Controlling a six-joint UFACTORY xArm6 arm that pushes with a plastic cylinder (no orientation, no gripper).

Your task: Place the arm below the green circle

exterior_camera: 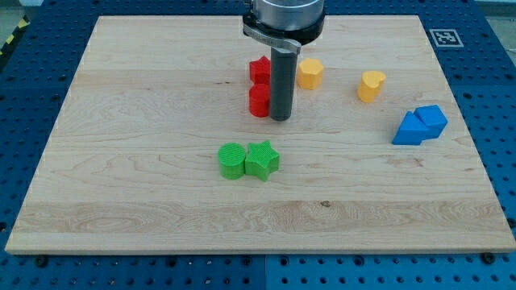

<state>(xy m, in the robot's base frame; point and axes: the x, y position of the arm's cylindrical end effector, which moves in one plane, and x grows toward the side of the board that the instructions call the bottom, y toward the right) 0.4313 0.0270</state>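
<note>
The green circle (232, 159) lies on the wooden board (145, 97), left of centre, touching the green star (262, 159) on its right. My tip (280, 118) stands above and to the right of both green blocks, a clear gap away. It is right beside the lower of two red blocks (259, 101). The second red block (260, 70) sits just above that one, partly behind the rod.
A yellow block (310, 72) lies right of the rod, and a yellow heart-like block (371, 85) further right. Two blue blocks (421, 125) sit together near the board's right edge. A tag marker (442, 36) is at the top right corner.
</note>
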